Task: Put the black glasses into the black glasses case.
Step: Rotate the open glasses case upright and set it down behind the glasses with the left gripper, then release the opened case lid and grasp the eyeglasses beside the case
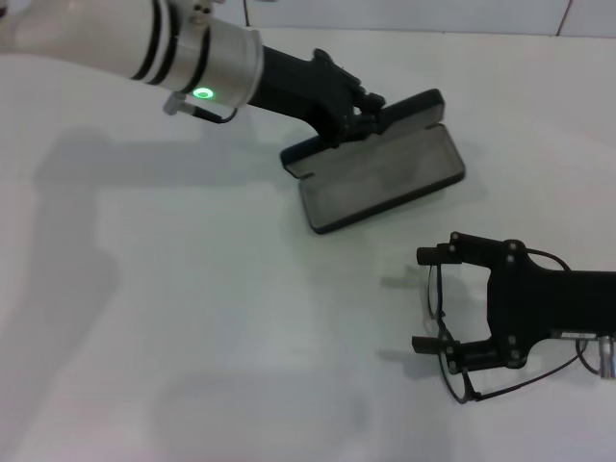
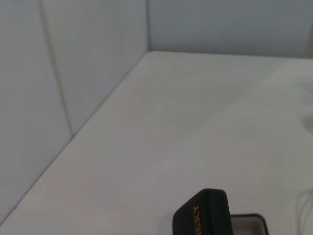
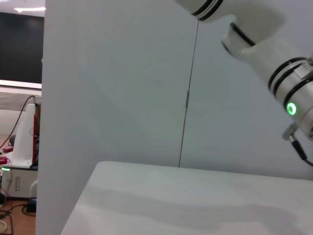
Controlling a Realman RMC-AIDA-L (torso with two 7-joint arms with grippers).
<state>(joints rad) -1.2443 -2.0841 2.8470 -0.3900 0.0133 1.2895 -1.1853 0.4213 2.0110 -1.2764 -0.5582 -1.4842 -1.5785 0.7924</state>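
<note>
Black glasses (image 1: 452,332) seemingly under right gripper (image 1: 430,298)

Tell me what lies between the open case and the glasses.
Nothing: in the head view only bare white table separates the black glasses case from the black glasses under the right gripper.

**A lab test cell, by the look of it**

I work on a plain white table (image 1: 192,318) boxed in by pale partition panels (image 3: 117,88) that meet at a seam behind it. Past the edge of one panel I see the room beyond: a white device (image 3: 24,142) with a small green light, loose cables (image 3: 14,208) trailing over the floor, and a dark screen or window (image 3: 22,46) high on the wall. Nothing homely here; it reads as a robotics lab.
</note>
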